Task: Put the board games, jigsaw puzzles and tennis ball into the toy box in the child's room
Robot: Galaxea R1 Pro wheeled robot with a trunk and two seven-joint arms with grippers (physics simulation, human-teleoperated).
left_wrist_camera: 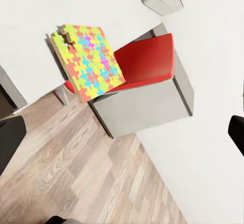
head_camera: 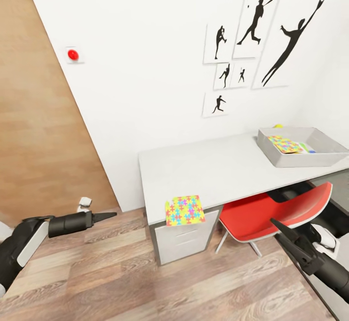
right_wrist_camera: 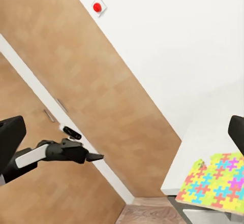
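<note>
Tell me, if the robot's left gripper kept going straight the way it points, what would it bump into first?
Probably the jigsaw puzzle hanging over the table's front corner, or the drawer unit beneath it; depth is hard to judge. The left gripper holds nothing.

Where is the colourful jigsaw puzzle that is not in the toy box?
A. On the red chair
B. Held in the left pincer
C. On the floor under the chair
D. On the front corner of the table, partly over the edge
D. The puzzle lies on the near corner of the table, jutting past its edge above the drawers, with the red chair beside it and both pincers away from it.
</note>
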